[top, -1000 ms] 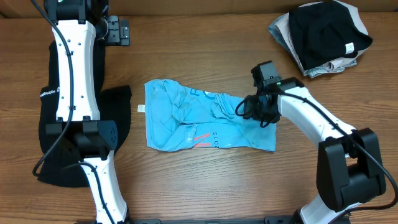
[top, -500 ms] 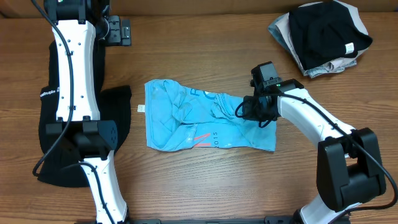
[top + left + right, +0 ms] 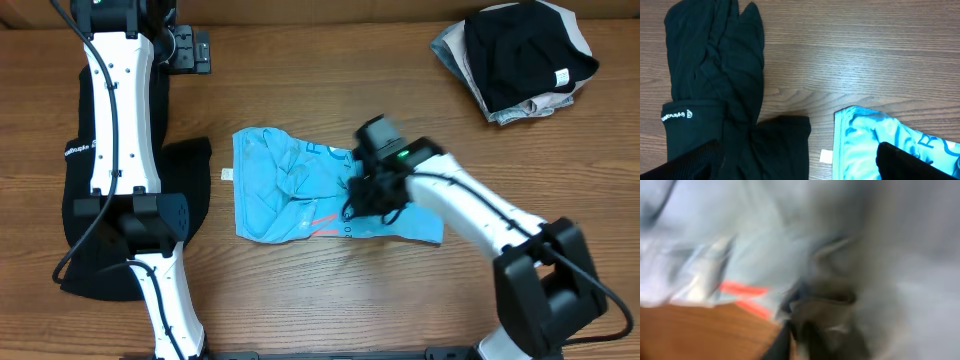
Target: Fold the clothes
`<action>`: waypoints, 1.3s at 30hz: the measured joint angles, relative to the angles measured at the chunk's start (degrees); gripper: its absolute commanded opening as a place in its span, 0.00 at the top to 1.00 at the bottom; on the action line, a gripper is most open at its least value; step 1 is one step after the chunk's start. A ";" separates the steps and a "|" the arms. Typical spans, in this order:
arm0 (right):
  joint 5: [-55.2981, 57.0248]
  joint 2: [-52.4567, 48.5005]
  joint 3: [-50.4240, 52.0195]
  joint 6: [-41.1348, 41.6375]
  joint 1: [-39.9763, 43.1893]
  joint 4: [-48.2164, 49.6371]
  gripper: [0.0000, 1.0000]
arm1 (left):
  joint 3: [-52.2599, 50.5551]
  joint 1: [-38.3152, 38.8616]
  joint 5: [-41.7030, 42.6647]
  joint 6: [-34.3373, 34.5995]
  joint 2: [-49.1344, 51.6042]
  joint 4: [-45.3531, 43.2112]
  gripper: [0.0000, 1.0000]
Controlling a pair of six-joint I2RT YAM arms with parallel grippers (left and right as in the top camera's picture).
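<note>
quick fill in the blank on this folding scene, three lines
1. The right gripper is above the light ___ T-shirt.
2. The black garment carries a small ___ logo.
3. The folded pile lies on the ___ arm's side.
Missing words: blue; white; right.

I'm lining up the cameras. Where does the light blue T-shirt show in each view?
Overhead: T-shirt in the middle of the picture.
Left wrist: T-shirt in the bottom right corner.
Right wrist: T-shirt, blurred, across the top.
Shared landmarks: white tag in overhead and left wrist; orange-red lettering in overhead and right wrist.
</note>
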State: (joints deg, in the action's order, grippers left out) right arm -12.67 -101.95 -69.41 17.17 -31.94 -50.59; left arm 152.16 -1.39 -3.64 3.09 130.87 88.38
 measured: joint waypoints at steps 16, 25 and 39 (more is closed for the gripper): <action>-0.83 0.22 -12.79 2.05 1.57 -9.84 0.05 | -6.34 0.00 6.34 -2.19 0.00 5.90 0.00; -0.28 0.85 -15.15 1.97 14.86 -12.13 0.00 | -20.61 0.15 14.82 -8.13 0.00 5.64 0.07; 0.02 0.85 -15.15 -2.08 21.99 -12.83 0.00 | -38.69 7.21 17.94 -6.64 0.00 -4.94 0.11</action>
State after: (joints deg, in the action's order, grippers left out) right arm -12.64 -101.10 -84.55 15.09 -9.96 -63.42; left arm 113.47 5.82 14.31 -3.55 130.87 83.44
